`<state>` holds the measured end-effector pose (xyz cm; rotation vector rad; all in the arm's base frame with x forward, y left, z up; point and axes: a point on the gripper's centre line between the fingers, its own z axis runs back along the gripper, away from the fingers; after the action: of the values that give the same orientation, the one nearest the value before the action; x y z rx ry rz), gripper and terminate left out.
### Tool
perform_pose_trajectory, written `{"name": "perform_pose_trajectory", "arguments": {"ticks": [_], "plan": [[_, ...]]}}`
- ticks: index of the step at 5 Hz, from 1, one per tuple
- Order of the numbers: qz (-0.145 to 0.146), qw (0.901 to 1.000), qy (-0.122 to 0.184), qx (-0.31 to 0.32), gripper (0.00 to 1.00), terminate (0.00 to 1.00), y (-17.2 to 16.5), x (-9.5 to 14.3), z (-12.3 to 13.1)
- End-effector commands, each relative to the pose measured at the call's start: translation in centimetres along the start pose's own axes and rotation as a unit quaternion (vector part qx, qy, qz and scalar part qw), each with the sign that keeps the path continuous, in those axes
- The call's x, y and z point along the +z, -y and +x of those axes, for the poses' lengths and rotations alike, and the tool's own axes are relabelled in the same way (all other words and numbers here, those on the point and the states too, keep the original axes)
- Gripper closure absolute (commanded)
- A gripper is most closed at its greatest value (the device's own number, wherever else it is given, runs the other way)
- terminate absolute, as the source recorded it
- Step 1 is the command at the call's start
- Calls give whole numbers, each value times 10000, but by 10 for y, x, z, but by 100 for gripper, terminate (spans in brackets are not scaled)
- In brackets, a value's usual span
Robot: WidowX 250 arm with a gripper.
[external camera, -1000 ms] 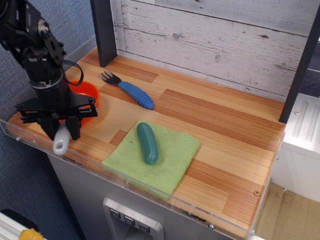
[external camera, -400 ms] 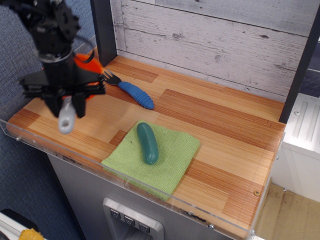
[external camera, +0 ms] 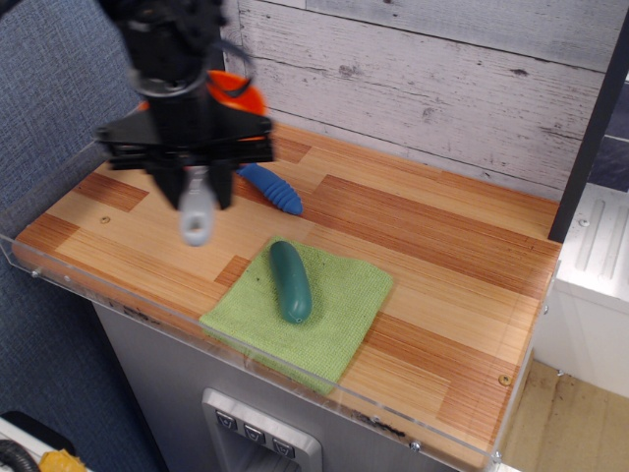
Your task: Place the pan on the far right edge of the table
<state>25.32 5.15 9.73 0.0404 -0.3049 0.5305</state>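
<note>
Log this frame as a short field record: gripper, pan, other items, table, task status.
gripper: gripper shut on the pan's grey handle
pan: orange pan held in the air over the table's left half, handle hanging down
other items: blue-handled fork partly hidden behind the gripper; dark green pickle-like toy lying on the green cloth
table: wood-plank table, right end bare
task status: pan not yet at the far right edge

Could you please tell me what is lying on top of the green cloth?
A dark teal, pickle-shaped toy lies on the square green cloth. Whatever is beneath the cloth is hidden.
</note>
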Motion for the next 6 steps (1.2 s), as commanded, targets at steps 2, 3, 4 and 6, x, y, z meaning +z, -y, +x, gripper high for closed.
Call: {"name": "perform_pose_trajectory", "arguments": {"ticks": [2, 3, 4, 6], "plan": [[-1093, 9927, -174, -486, 100, 0, 102, 8, -36], [-1455, 9887, -367, -37, 100, 0, 127, 0, -47], [-1459, 9879, -514, -125, 100, 0, 149, -10, -50], [-1357, 9874, -756, -293, 100, 0, 169, -33, -49]]}}
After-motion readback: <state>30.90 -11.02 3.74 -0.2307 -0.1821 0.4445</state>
